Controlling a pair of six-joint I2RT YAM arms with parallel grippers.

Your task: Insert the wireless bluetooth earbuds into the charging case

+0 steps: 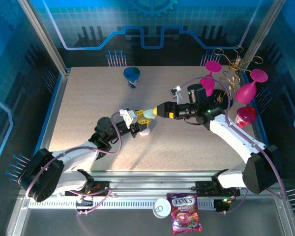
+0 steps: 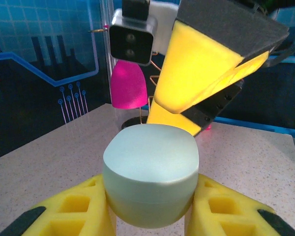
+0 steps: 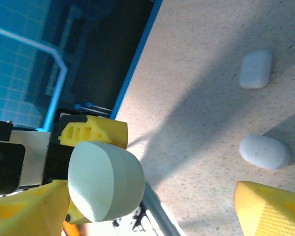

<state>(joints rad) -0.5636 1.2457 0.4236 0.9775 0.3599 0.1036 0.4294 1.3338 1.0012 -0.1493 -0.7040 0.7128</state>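
The left hand (image 1: 142, 122) is clamped on the charging case (image 2: 150, 162), a pale rounded box held above the desk (image 1: 88, 108) near the middle of the top view. Its yellow fingers (image 2: 73, 209) press on the lower body from both sides. The seam runs just above them and the lid looks fully down. The right hand (image 1: 155, 112) comes in from the right with its fingers apart, holding nothing, its tips just beside the lid. Two other white pebble-shaped cases (image 3: 255, 69) (image 3: 264, 151) lie on the desk in the right of the right wrist view, well apart from the held one.

The step in hand is probably opening the lid so that an earbud can go in. To do it well, the left grip should stay below the seam, so the lid is free to swing. The right fingertip should catch the lid's lip opposite the hinge; which side that is I cannot tell. A slow, shallow lift suits the smooth shell, which could twist or slip out under a hard push.
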